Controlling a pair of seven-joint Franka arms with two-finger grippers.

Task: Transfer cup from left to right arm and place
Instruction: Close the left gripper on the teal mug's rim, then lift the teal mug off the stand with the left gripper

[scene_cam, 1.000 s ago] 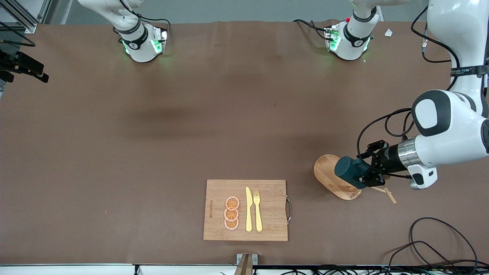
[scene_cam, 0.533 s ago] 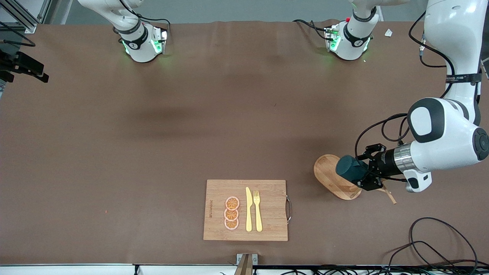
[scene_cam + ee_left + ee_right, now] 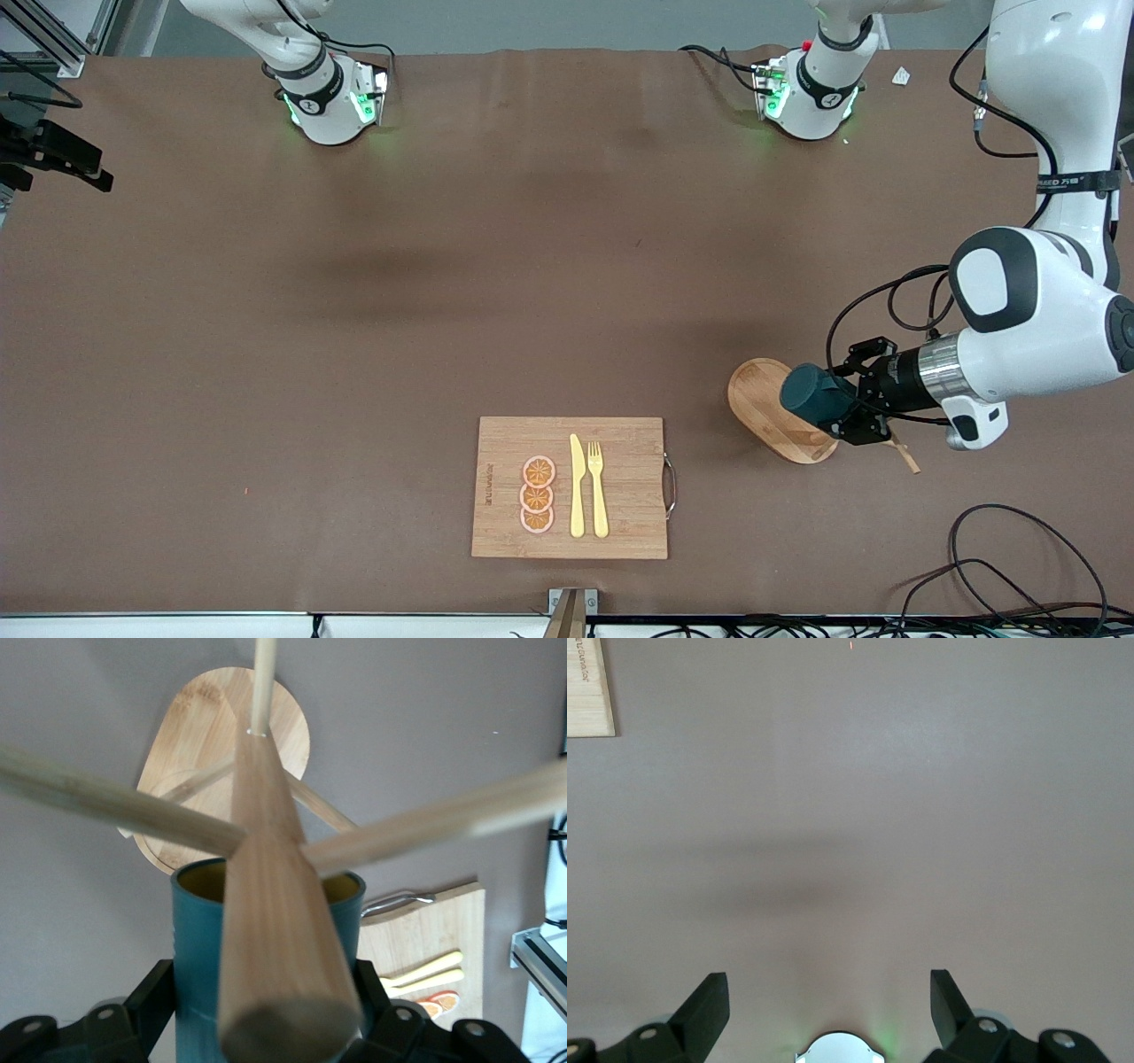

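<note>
Brown table covering, aluminium frame at corner, grey floor

A wooden post hides much of the cup; the picture's edge crops the cup's base.

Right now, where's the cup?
In the front view, the cup is held in the left claw, lying sideways over the oval wooden stand toward the left arm's end of the table.
</note>
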